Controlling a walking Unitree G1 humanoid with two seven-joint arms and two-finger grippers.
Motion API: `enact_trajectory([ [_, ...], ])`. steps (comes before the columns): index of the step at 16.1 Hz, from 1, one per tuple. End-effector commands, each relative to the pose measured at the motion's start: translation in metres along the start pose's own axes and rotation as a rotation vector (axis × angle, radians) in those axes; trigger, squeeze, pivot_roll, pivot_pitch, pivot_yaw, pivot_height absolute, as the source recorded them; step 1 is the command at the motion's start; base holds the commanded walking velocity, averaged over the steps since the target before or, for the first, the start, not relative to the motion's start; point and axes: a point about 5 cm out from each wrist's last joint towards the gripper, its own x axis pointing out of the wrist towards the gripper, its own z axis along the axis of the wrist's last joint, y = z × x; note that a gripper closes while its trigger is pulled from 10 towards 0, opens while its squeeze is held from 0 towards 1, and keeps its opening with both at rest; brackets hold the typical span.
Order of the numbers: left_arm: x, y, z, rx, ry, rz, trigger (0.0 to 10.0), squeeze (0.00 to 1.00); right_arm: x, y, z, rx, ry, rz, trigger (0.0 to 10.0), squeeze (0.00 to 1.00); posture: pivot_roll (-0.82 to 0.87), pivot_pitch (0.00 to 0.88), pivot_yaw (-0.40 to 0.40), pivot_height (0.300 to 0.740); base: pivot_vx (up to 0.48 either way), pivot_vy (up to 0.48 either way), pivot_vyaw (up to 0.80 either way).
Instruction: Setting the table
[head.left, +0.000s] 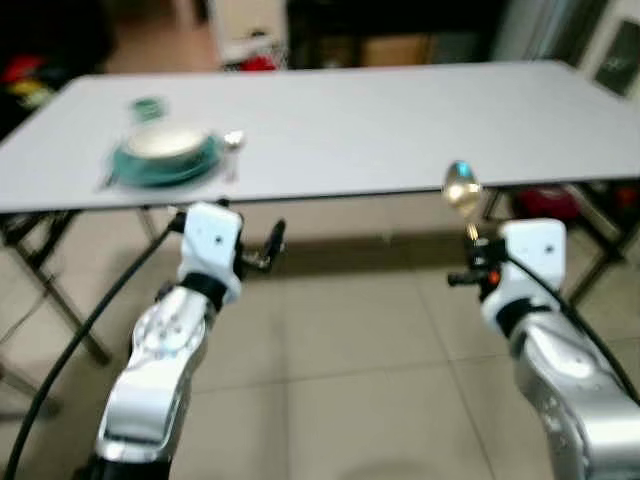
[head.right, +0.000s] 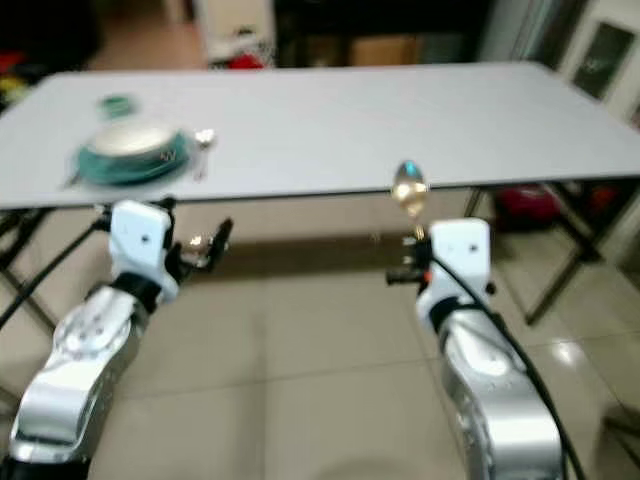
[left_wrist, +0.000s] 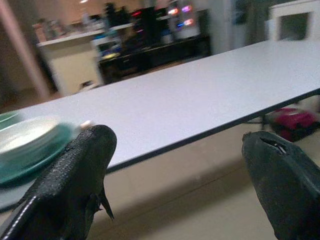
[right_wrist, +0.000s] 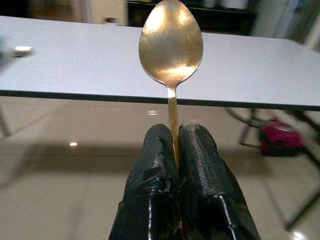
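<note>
A gold spoon (right_wrist: 171, 45) stands upright, bowl up, with my right gripper (right_wrist: 176, 145) shut on its handle. In the left eye view the spoon (head.left: 461, 187) is held in front of the white table's (head.left: 400, 130) near edge, right of centre. On the table's left part sits a teal plate (head.left: 165, 163) with a pale bowl (head.left: 163, 142) on it, a small piece of silver cutlery (head.left: 232, 141) beside it and a small green item (head.left: 148, 107) behind. My left gripper (head.left: 268, 250) is open and empty in front of the table edge, higher than the table top, its fingers (left_wrist: 80, 175) spread wide.
The table stands on dark metal legs (head.left: 45, 290) over a beige tiled floor (head.left: 350, 370). A red object (left_wrist: 295, 120) lies on the floor under the table's right end. Dark furniture (head.left: 380, 30) stands behind the table.
</note>
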Motion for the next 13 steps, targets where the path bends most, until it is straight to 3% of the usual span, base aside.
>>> enact_trajectory([
  [1, 0.0014, -0.0062, 0.0021, -0.005, -0.009, -0.025, 10.0, 0.0, -0.0026, -0.0045, 0.0011, -0.026, -0.01, -0.013, 10.0, 0.0, 0.03, 0.0, 0.055, 0.74, 0.371, 0.0, 0.0],
  [9, -0.0003, -0.0087, -0.0014, -0.014, 0.002, -0.028, 10.0, 0.0, -0.0034, -0.0024, -0.0006, -0.029, -0.006, 0.028, 10.0, 0.0, 0.03, 0.0, 0.053, 0.74, 0.373, 0.0, 0.0],
  [13, -0.0006, -0.0031, -0.0042, -0.034, 0.01, 0.005, 10.0, 0.0, -0.0042, -0.0016, -0.004, 0.018, 0.009, 0.057, 10.0, 0.0, 0.03, 0.0, 0.05, 0.74, 0.375, 0.0, 0.0],
])
